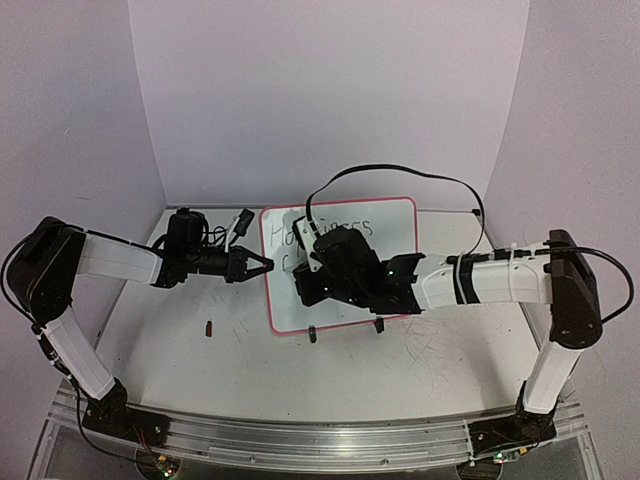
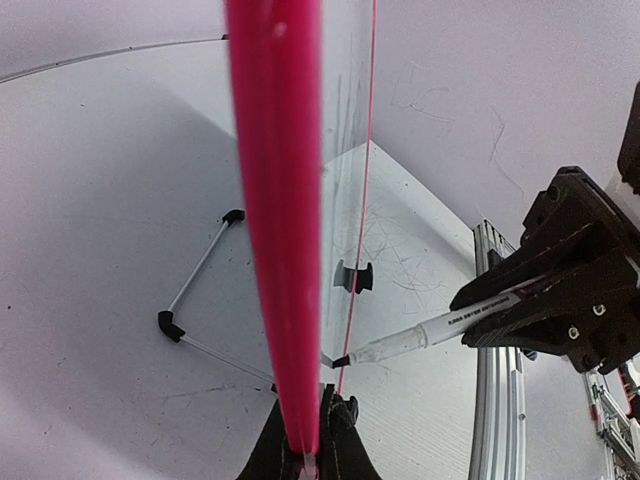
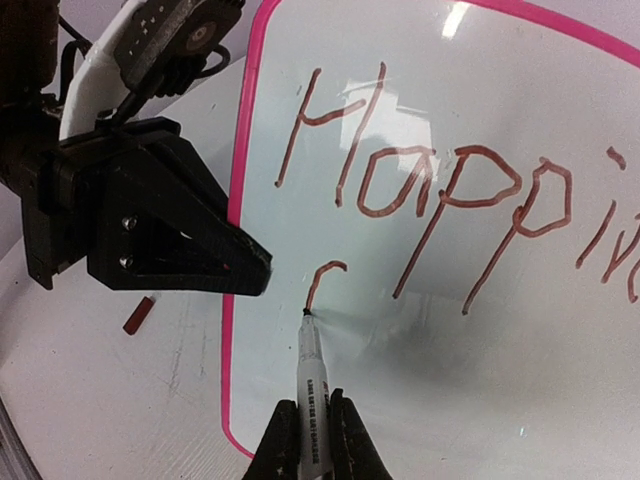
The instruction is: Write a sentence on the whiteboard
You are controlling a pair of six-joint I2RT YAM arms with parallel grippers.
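R pincer holds marker tip on whiteboard; L pincer clamps edge.

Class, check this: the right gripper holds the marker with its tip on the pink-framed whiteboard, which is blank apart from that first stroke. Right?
Not blank: the right wrist view shows the sentence already begun, "Happi" and more on a line above the tip. Otherwise right: the right gripper holds the marker, tip on the pink-framed whiteboard.
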